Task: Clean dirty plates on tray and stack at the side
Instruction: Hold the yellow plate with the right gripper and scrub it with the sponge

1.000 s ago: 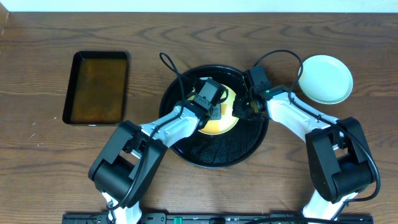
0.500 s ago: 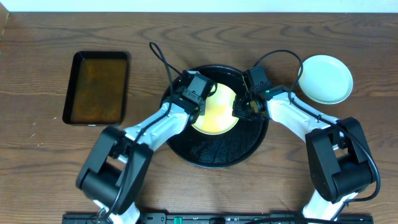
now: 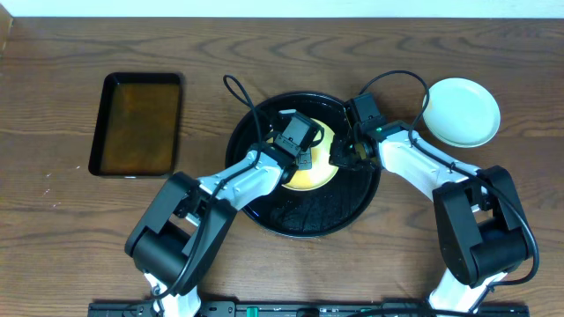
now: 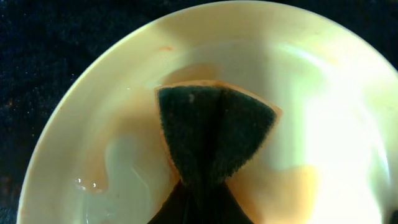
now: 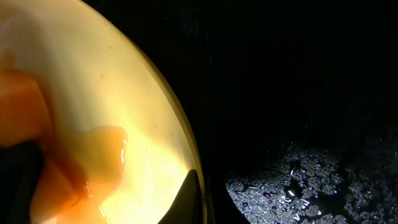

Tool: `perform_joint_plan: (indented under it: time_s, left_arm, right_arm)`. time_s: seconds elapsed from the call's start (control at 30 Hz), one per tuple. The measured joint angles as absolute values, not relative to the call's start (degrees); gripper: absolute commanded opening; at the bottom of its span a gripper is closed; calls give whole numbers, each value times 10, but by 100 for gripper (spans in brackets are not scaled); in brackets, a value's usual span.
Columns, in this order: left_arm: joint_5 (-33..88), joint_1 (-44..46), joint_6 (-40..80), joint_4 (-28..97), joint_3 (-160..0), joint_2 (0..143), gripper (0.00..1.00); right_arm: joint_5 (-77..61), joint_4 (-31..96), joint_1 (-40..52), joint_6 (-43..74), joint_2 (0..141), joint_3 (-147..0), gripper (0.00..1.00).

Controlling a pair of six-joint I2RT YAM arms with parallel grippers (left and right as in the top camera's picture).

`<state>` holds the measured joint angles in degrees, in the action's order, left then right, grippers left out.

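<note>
— Where's the plate?
— The yellow plate [image 3: 310, 179] lies in the round black tray [image 3: 308, 218], centre. My left end effector [image 3: 301, 158] is clamped on a dark sponge [image 4: 211, 134] pressed into it (orange sauce [image 4: 127, 124] around). My right end effector [image 3: 344, 155] pinches its right rim.
— Others?
— A mint plate [image 3: 460, 112] sits far right on the surface [image 3: 70, 229].

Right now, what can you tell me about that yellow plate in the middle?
The yellow plate is small, round and shallow, pale and glossy like glazed ceramic or plastic. Watery orange-brown sauce is smeared across its inside. It lies in the round black tray, whose floor is wet beside it. A dark green sponge, pinched in the left gripper, presses on its middle, and the right gripper is shut on its right rim.
</note>
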<state>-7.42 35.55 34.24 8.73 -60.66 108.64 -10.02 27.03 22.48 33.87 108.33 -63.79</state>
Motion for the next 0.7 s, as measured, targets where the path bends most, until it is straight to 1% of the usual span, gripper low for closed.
perform_joint_plan:
  time_s: [0.2, 0.4, 0.53, 0.6, 0.7]
  left_arm:
    - [-103, 353, 346, 117, -610, 1085, 8]
    - [-198, 337, 295, 157, -609, 1070, 8]
    - [-281, 332, 260, 160, -605, 1013, 8]
    - [-288, 327, 254, 152, -605, 987, 8]
    - [-257, 327, 250, 124, -605, 957, 8]
  right_arm:
    - [-99, 270, 225, 339, 1083, -638, 1]
    - [-100, 270, 225, 339, 1083, -638, 2]
    - [-100, 270, 225, 339, 1083, -638, 2]
    - [-100, 270, 225, 339, 1083, -638, 2]
    - [-100, 270, 225, 339, 1083, -638, 2]
